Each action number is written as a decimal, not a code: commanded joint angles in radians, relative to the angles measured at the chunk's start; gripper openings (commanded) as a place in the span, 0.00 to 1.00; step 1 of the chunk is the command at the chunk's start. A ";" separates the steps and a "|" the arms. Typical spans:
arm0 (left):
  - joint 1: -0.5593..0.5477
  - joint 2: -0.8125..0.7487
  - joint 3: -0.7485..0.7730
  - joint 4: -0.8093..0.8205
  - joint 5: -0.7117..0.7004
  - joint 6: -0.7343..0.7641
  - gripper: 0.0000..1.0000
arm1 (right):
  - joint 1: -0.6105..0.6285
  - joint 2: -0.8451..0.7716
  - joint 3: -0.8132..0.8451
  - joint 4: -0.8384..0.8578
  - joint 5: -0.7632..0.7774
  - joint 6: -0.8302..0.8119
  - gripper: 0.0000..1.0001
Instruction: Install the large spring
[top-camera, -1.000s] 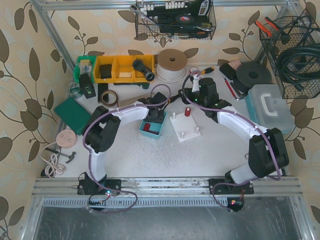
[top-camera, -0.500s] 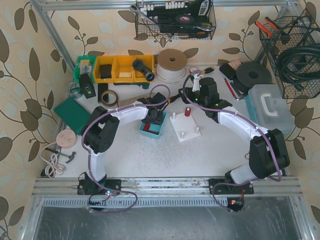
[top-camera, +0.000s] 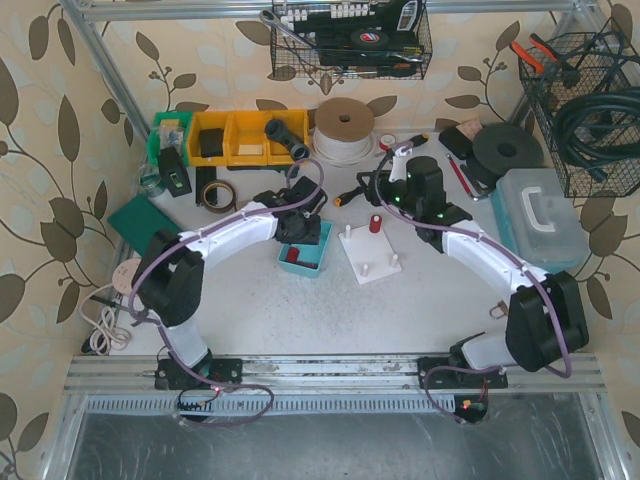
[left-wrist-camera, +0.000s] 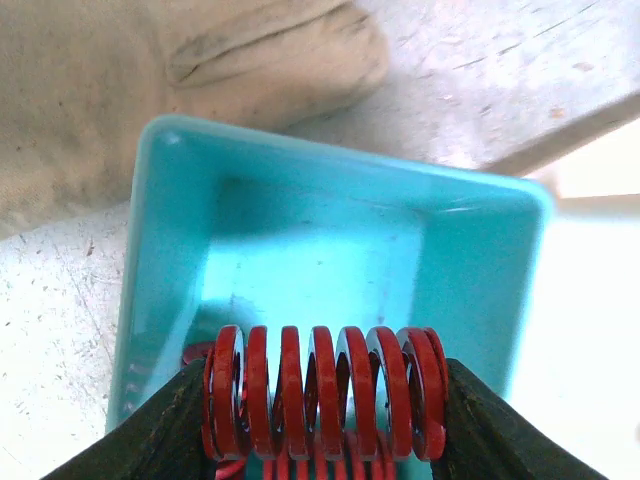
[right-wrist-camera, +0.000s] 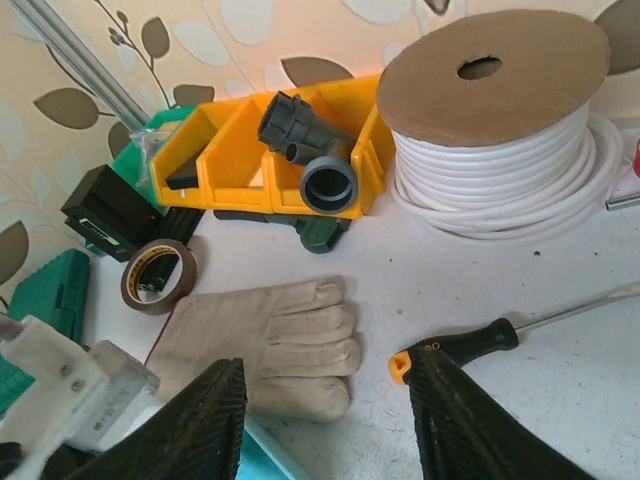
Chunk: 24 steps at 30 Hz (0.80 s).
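My left gripper is shut on a large red coil spring, held crosswise between its fingers just above the teal bin. More red springs lie in the bin below it. In the top view the left gripper is over the back edge of the teal bin. The white peg plate lies right of the bin, with a small red spring on its back peg. My right gripper is open and empty behind the plate, its fingers above a screwdriver.
A beige work glove lies behind the bin. A black and orange screwdriver, a tape roll, yellow bins and a white cable spool stand further back. A clear plastic case is at right.
The left arm's elbow has swung out to the left and its gripper has drawn back toward the bin's rear edge with the spring. The right gripper has shifted slightly.
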 joint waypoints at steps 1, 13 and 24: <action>0.000 -0.098 0.009 0.021 0.048 -0.041 0.27 | 0.003 -0.058 -0.052 0.085 -0.020 0.028 0.47; 0.061 -0.329 -0.105 0.185 0.241 -0.279 0.26 | 0.001 -0.265 -0.255 0.349 0.019 0.171 0.49; 0.071 -0.554 -0.231 0.337 0.397 -0.434 0.25 | 0.002 -0.427 -0.370 0.309 -0.229 0.256 0.51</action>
